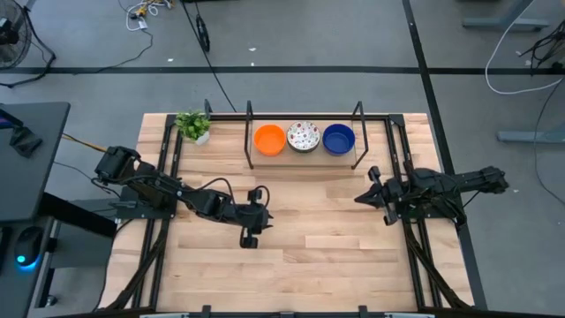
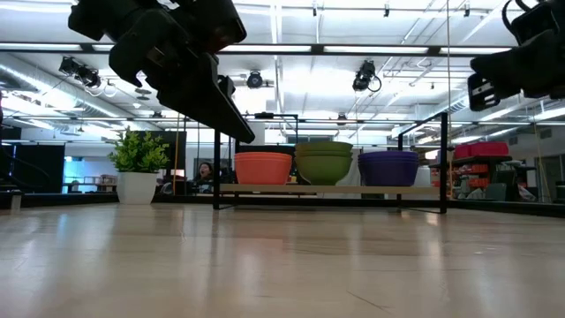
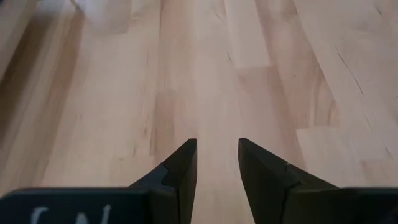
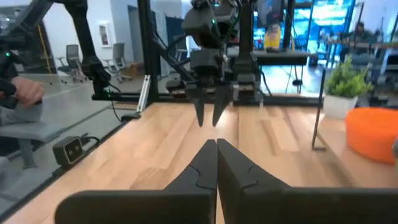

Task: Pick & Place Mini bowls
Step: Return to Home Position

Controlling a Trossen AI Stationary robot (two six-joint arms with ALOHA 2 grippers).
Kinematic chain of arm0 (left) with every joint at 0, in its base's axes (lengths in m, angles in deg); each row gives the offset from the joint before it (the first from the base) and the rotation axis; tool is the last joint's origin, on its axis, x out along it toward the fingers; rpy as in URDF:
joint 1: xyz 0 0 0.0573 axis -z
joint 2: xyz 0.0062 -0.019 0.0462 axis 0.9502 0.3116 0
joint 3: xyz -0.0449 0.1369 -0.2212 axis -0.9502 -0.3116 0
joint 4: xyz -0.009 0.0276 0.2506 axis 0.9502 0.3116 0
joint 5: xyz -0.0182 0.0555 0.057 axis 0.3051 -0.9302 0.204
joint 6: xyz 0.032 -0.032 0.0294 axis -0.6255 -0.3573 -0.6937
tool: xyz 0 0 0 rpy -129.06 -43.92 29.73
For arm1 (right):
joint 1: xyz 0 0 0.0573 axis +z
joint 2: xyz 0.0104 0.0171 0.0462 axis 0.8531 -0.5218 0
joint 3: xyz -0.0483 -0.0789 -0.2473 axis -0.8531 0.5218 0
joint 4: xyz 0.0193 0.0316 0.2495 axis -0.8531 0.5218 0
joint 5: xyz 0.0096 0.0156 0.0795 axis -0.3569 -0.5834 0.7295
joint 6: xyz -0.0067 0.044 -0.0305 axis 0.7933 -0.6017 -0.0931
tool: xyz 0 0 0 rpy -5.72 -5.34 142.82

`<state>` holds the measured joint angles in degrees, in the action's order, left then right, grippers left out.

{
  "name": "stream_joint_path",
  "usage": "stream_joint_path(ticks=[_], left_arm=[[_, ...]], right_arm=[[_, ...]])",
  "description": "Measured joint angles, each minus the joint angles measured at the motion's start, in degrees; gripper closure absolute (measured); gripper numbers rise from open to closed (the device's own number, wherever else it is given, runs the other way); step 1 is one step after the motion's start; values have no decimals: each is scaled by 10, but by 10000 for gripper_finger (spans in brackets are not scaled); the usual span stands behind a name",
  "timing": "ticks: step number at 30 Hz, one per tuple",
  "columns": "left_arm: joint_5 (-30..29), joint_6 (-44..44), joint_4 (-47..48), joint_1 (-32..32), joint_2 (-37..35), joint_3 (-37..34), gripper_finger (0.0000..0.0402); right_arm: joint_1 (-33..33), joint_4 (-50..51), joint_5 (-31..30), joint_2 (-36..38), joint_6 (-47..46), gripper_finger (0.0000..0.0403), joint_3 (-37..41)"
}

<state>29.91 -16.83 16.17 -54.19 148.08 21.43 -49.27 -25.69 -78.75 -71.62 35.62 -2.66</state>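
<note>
Nearest, the pale wooden table point(image 1: 309, 274), planks running side to side in the high view. Above its middle, left of centre, the left end effector point(image 1: 258, 215), raised off the wood and aimed down at it, fingers point(image 3: 183, 165) parted a little, gripping nothing. Across from it, over the right side and well apart, the right end effector point(image 1: 359, 198), pointing toward the left one, fingers point(image 4: 202, 165) pressed together tip to tip, gripping nothing. Farther back, near the far edge, a low shelf point(image 1: 305, 160) within a black frame, carrying three small round bowls in a row, just beside one another. On the left, the orange bowl point(image 1: 270, 139), solid orange inside and out. In the middle, the white bowl point(image 1: 303, 136), white inside with speckled floral marks, olive green outside in the low view, two rims showing there, one above the other. On the right, the blue bowl point(image 1: 338, 139), deep solid blue, its wall purplish in the low view. Left of the shelf, at the table's far left corner, a small green plant point(image 1: 192, 125) in a white pot. Beyond the table, in the low view, a person point(image 2: 205, 173) far off in the room.
</note>
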Motion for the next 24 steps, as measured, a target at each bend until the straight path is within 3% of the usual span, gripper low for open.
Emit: stream_joint_path(ticks=[7, 14, 17, 19, 24], left_arm=[[-66, -1, -46, 0, -7, 1, 286], [-87, -18, -4, -2, -74, 1, 386], [-89, -21, 20, -2, -118, -1, 394], [-85, -37, 14, -2, -159, -28, 397], [-3, -65, -33, -21, -290, -149, 398]], right_arm=[[0, -1, 0, -10, -55, 397, 0], [0, -2, 0, -10, -55, 397, 0], [0, -2, 0, -10, -55, 397, 0], [0, -2, 0, -10, -55, 397, 0], [0, -2, 0, -10, -55, 397, 0]])
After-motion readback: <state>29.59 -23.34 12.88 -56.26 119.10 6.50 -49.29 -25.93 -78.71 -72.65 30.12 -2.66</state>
